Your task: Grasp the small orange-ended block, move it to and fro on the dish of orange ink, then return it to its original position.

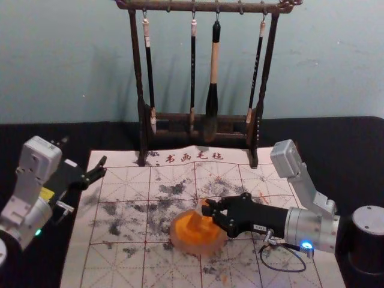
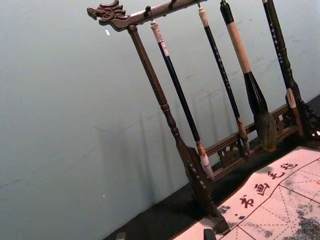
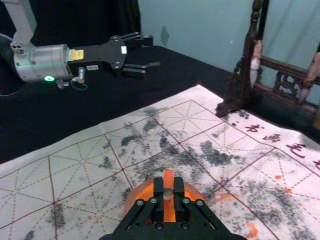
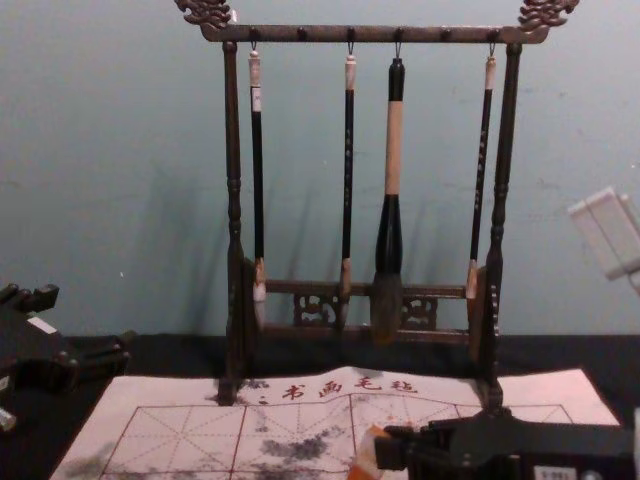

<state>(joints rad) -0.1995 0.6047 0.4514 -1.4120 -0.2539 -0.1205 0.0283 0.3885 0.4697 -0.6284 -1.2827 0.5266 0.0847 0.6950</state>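
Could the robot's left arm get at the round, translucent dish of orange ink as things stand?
Probably, from the left: the black left gripper is open, and nothing stands between it and the dish on the white gridded mat. The black right gripper, holding the orange-ended block, crowds the dish's right side.

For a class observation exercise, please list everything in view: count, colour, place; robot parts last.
Wall: one, bluish, behind
Table cover: one, black, under mat
Mat: one, pale with red lines, on cover
Rack: one, brown, mat's far edge
Brushes: four, mostly black, hung from rack
Dish: one, orange ink inside, on mat
Block: one, orange end, in right gripper
Arms: two, silver, either side
Left gripper: one, black, by mat's left edge
Right gripper: one, black, at dish
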